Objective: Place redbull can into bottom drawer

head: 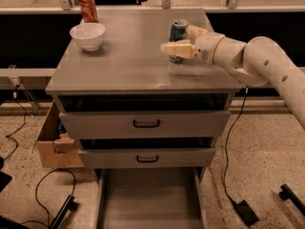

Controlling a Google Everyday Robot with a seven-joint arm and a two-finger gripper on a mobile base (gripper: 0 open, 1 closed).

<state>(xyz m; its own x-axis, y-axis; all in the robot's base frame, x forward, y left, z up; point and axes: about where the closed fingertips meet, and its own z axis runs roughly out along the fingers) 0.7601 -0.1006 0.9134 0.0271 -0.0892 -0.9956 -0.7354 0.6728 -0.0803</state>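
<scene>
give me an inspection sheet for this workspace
surface: grey cabinet top, three things standing on it
job's things: redbull can upright at right of the top; bottom drawer pulled out
clutter: bowl and soda can at back left
grippers: gripper open at the redbull can, one finger in front, one behind
cables: left cable on the floor; right cable running down beside the cabinet
surroundings: cardboard box left of the cabinet
</scene>
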